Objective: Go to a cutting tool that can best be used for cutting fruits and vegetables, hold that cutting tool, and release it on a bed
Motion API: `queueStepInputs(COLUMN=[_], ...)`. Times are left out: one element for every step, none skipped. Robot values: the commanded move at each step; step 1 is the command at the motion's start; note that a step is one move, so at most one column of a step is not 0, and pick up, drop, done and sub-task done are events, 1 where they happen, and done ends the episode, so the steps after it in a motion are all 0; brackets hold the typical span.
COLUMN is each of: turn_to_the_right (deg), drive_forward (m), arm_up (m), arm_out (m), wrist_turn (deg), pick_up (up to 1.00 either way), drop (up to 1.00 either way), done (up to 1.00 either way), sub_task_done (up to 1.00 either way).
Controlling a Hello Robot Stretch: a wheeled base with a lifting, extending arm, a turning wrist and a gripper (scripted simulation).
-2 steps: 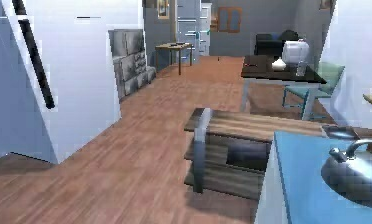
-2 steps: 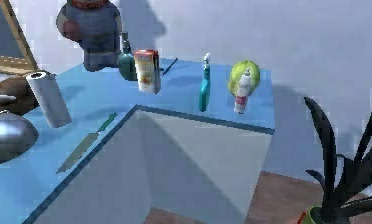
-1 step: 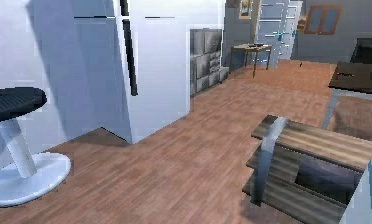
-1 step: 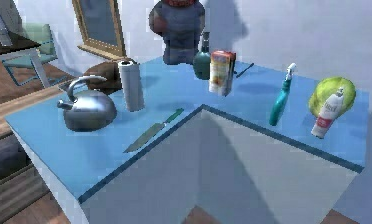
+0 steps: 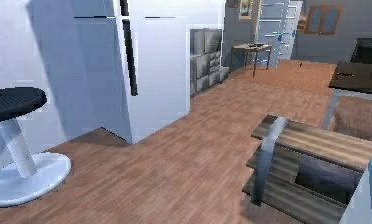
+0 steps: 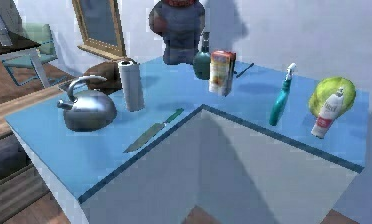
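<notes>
- Home kitchen: a tall white fridge [image 5: 144,60] stands at 11 o'clock in the forward view.
- In the arm side view, a blue surface [image 6: 84,152] carries a kettle [image 6: 87,105] at 9 o'clock, a paper towel roll [image 6: 132,85] and a knife [image 6: 152,132].

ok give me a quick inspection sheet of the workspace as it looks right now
surface: blue L-shaped countertop, things spread along it
job's things: knife with a green handle, lying flat near the counter's inner corner
clutter: kettle, paper towel roll, dark green bottle, carton, teal spray bottle, lettuce, white bottle, dark bust
grippers: nothing seen
cables: nothing seen
surroundings: wooden floor, white fridge, round stool, wooden shelf unit; gold frame against the wall behind the counter
</notes>
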Motion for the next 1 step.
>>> queueStepInputs(turn_to_the_right=[0.0], drive_forward=[0.0], arm_up=[0.38], arm_out=[0.0], wrist_turn=[0.0], pick_up=[0.0], drop=[0.0], done=[0.0], sub_task_done=[0.0])
